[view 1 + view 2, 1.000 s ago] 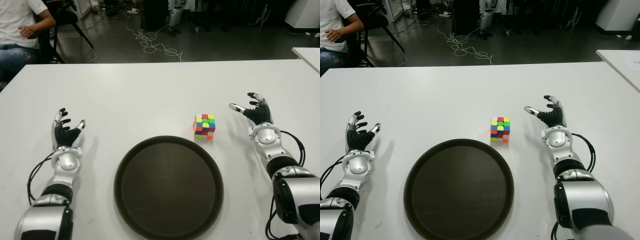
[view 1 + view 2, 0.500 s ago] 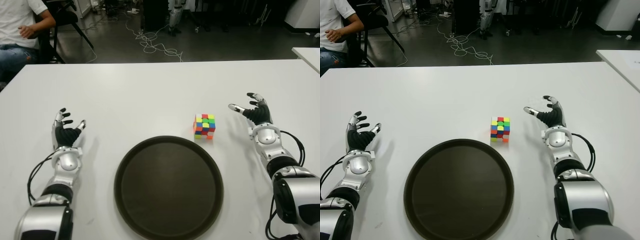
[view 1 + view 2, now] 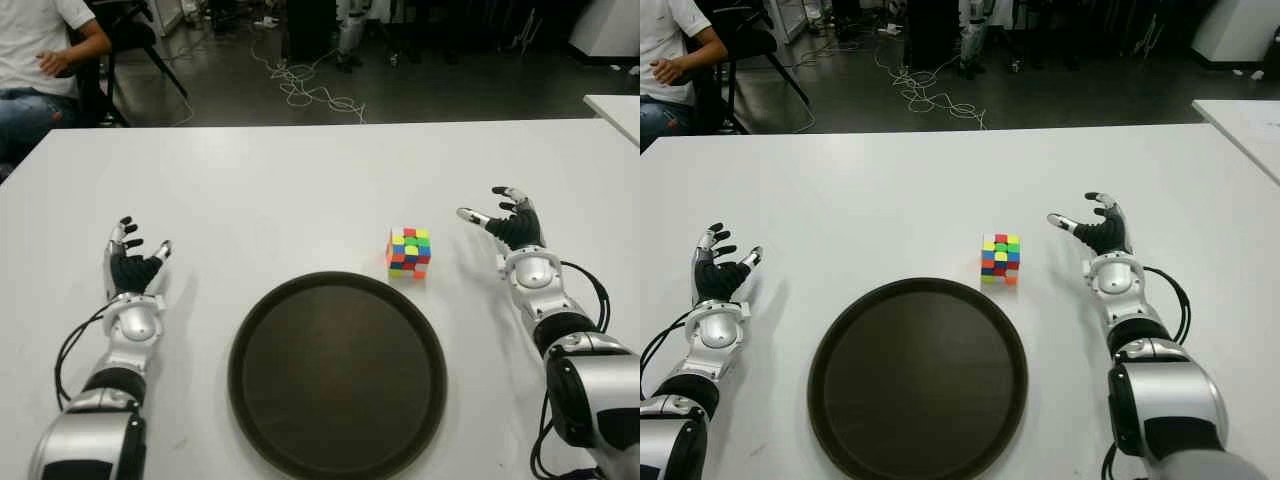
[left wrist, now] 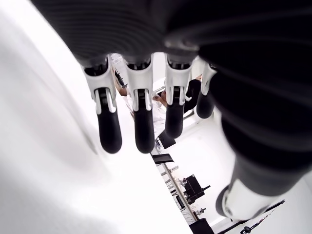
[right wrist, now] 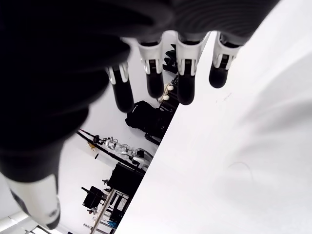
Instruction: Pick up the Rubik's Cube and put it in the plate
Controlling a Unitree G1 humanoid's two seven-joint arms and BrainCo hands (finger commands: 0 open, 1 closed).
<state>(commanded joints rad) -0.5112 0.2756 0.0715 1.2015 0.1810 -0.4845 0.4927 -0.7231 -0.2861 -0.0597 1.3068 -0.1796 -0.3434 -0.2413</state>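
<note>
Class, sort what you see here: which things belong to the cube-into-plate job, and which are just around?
Belongs to the job:
Rubik's Cube, on the table, ungrasped
plate, nothing in it
right hand, open, right of the cube
left hand, open, left of the plate

Just around:
white table
seated person
floor cables

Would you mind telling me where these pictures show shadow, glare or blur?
Eye views: sharp, soft shadow beside the cube, faint sheen on the plate. Wrist views: the white table washes out, and each hand's near parts are dark and blurred.
</note>
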